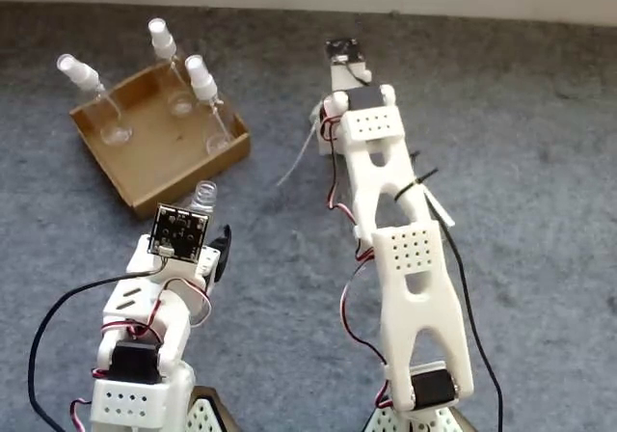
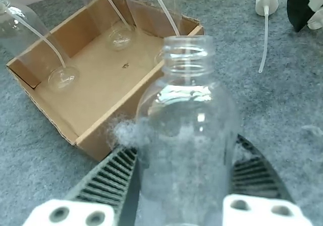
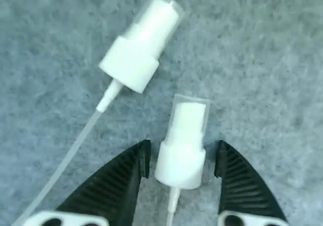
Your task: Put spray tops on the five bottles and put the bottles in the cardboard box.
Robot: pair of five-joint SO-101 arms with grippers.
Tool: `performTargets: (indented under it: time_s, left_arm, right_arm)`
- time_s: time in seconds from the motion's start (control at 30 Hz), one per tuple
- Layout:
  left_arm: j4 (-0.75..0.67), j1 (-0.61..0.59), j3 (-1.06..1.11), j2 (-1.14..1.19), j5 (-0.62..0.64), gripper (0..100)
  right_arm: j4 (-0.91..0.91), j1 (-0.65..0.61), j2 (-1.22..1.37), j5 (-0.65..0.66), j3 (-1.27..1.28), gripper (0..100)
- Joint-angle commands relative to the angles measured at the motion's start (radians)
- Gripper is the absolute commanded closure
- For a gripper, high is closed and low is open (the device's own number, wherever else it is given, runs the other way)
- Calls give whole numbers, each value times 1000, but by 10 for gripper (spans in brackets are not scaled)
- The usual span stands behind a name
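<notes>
Currently clamps an uncapped bottle (image 2: pixel 186 115) in the left gripper (image 2: pixel 184 180), beside the cardboard box (image 2: pixel 96 92) toward the tabletop's (image 1: pixel 540 114) far left corner. Straddles a spray top (image 3: pixel 184 120) with the right gripper (image 3: pixel 182 148) spread open.

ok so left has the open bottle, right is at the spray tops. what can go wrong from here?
1. The right gripper is open around one spray top, a second spray top close by: closing may shove its tube.
2. The bottle in the left gripper has a narrow neck; the thin tube could miss it.
</notes>
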Motion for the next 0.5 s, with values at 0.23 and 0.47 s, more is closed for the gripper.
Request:
performTargets:
  time_s: [0.23,0.47]
  left_arm:
    - [-28,-10,-8,-10,14,912]
    - [-28,-2,-8,-10,15,909]
  right_arm:
    - [-8,30,-1,-6,-42,978]
    - [67,48,-10,-5,-77,991]
